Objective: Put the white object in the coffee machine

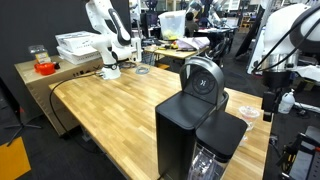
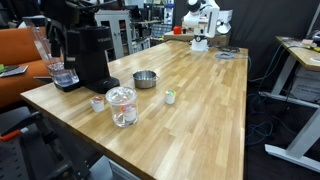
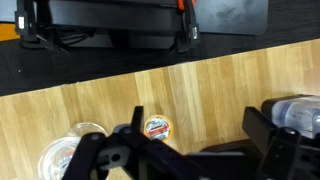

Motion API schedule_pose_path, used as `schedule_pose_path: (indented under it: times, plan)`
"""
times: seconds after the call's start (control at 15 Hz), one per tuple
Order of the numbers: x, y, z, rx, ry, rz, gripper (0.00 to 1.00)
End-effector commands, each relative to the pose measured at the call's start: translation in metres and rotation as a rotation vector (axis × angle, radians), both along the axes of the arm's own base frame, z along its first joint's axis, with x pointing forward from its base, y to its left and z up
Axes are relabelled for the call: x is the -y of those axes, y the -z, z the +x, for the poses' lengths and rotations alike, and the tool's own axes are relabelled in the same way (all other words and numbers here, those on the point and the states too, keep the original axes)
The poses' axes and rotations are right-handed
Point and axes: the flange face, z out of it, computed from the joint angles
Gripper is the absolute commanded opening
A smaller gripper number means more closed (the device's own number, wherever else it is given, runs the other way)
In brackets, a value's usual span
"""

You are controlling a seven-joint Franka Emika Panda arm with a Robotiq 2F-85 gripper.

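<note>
White coffee pod (image 3: 157, 127) looks light and thin-walled; pinch its rim sides gently. Claw (image 3: 190, 150) hovers over the counter (image 3: 220, 90), jaws apart, empty.

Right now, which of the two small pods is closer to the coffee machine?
The white pod beside the clear jar, just in front of the coffee machine; the other pod lies near the metal bowl.
</note>
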Motion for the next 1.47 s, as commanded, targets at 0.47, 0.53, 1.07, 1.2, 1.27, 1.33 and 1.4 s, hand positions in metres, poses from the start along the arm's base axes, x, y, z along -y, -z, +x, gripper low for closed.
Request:
schedule_pose_path:
  times: [0.47, 0.53, 1.07, 1.2, 1.27, 1.33, 1.4]
  plan:
    - [-0.013, 0.076, 0.017, -0.144, -0.024, -0.010, 1.00]
    - [-0.018, 0.083, 0.020, -0.156, -0.030, -0.012, 1.00]
    - [-0.032, 0.108, 0.029, -0.207, -0.062, -0.030, 1.00]
    - [-0.032, 0.108, 0.029, -0.206, -0.062, -0.029, 1.00]
    - [-0.032, 0.108, 0.029, -0.206, -0.062, -0.029, 1.00]
    - [-0.031, 0.107, 0.031, -0.195, -0.058, -0.028, 1.00]
    - [-0.031, 0.107, 0.035, -0.180, -0.052, -0.027, 1.00]
